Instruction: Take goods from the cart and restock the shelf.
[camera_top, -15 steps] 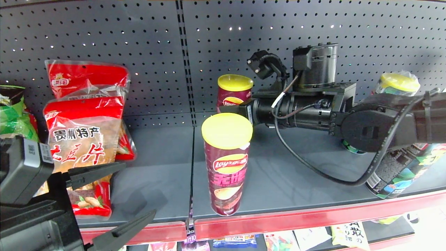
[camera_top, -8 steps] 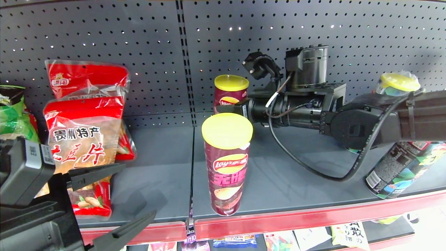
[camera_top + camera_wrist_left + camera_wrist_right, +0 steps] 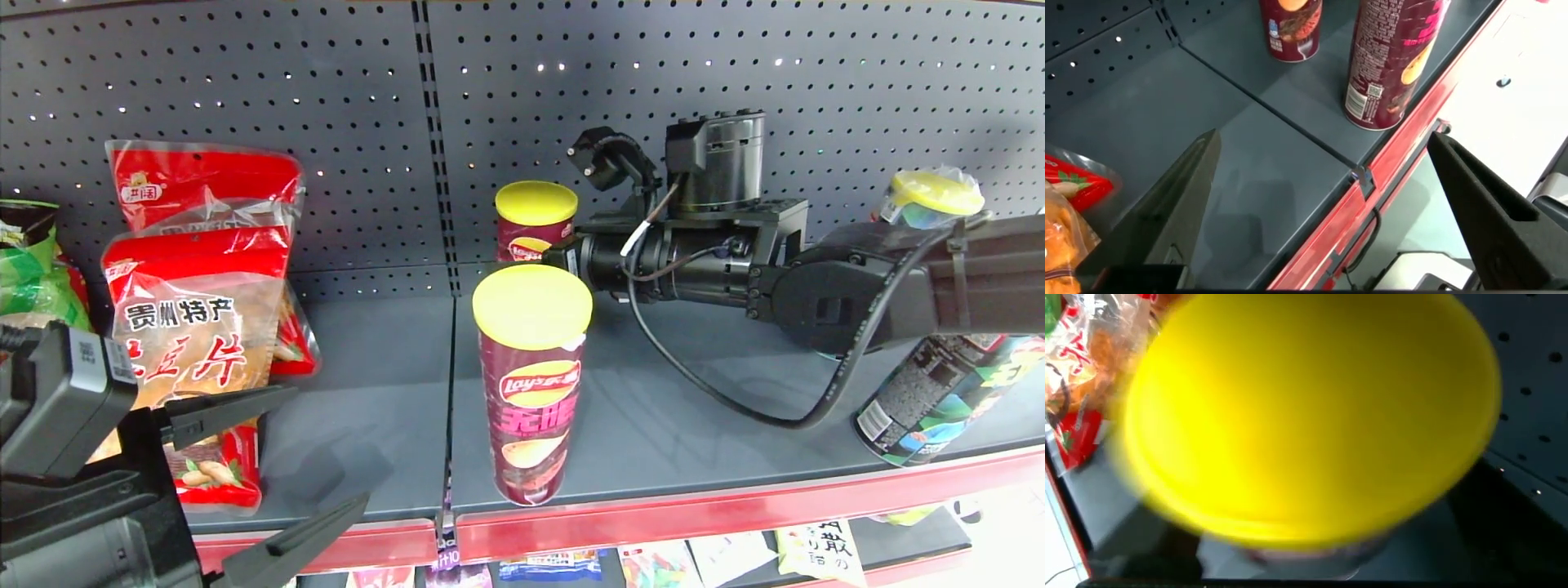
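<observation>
At eight o'clock in the head view, the left gripper hangs spread wide and empty, just off the shelf lip beside the red snack bags, likely free for the next item. Dead centre stands the front can. Behind it, toward twelve o'clock, the right gripper has opened around the rear can below its yellow lid. The can sits near the pegboard, probably so the row fills from the back.

rear can bottom hidden, lid blurred
</observation>
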